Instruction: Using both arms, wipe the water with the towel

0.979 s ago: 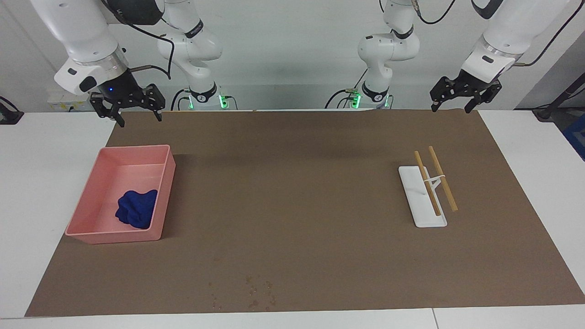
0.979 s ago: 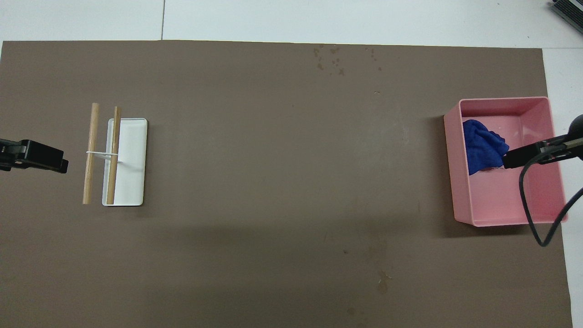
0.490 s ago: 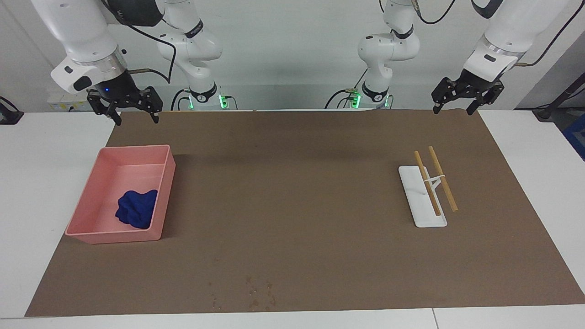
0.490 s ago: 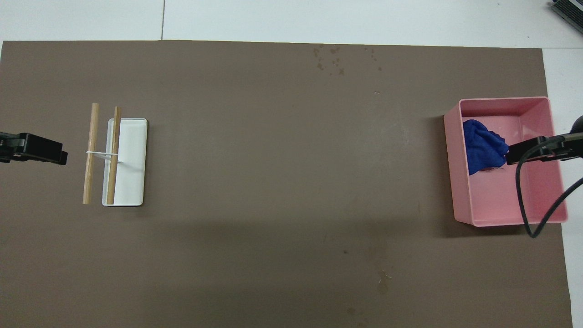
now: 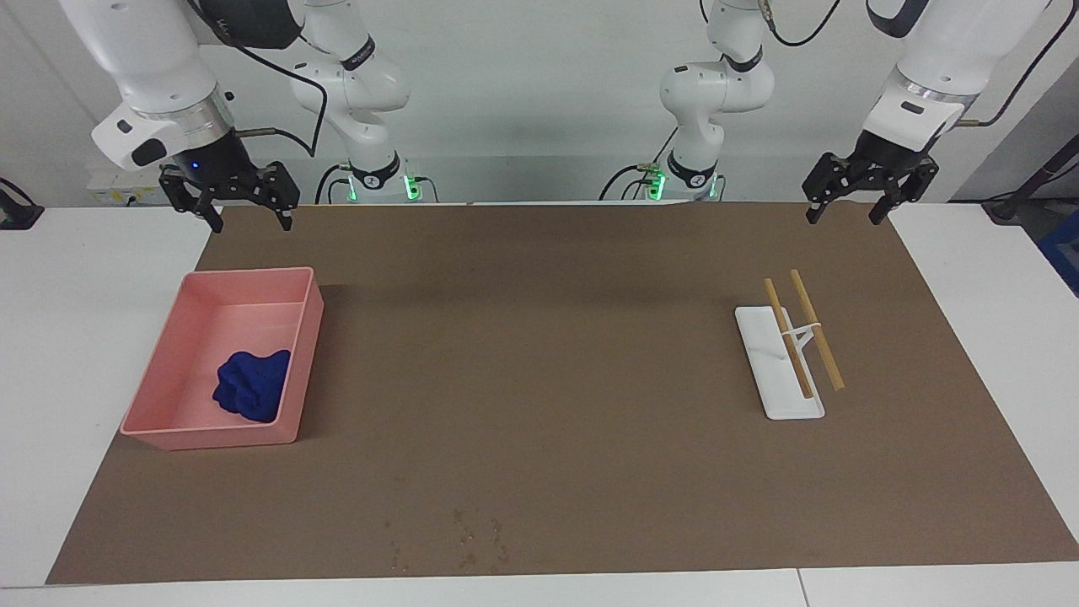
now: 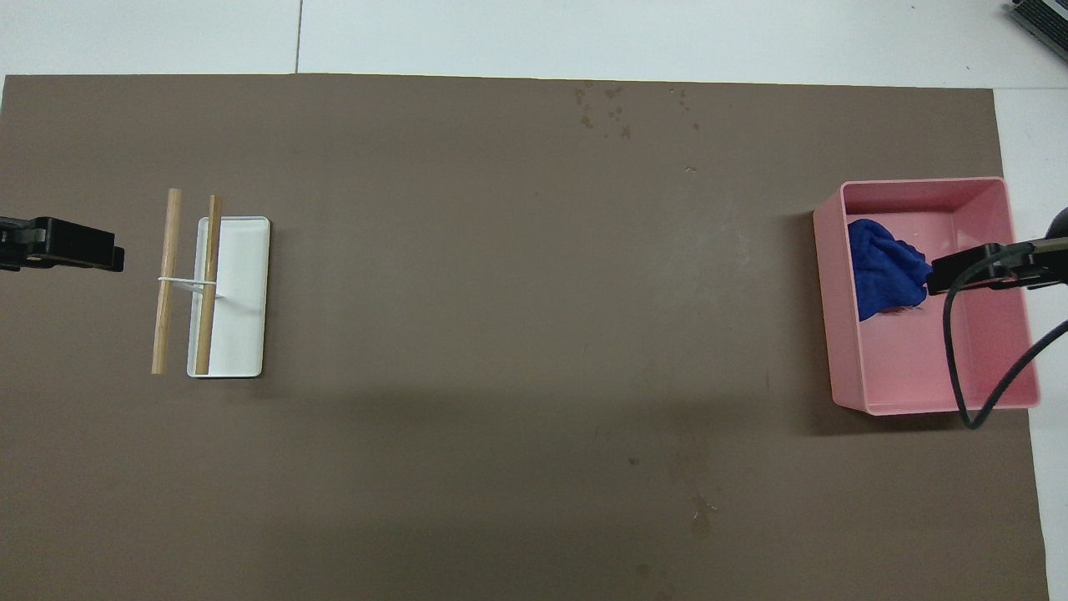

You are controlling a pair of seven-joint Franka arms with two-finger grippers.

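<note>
The blue towel [image 5: 250,385] lies bunched in the pink tray [image 5: 310,337] at the right arm's end of the table; it also shows in the overhead view [image 6: 884,267] inside the tray [image 6: 828,300]. The water [image 5: 472,539] is a patch of small shiny drops on the brown mat near its edge farthest from the robots, also in the overhead view [image 6: 609,108]. My right gripper [image 5: 250,221] hangs open and empty in the air over the tray [image 6: 959,274]. My left gripper [image 5: 845,217] hangs open and empty over the mat's end, beside the white stand.
A white flat stand [image 5: 780,371] with two wooden sticks [image 5: 816,329] tied across it lies at the left arm's end of the mat, also in the overhead view [image 6: 238,292]. The brown mat [image 5: 539,354] covers most of the white table.
Both grippers have drifted a little while staying raised and open. The towel, tray, stand and water have not moved.
</note>
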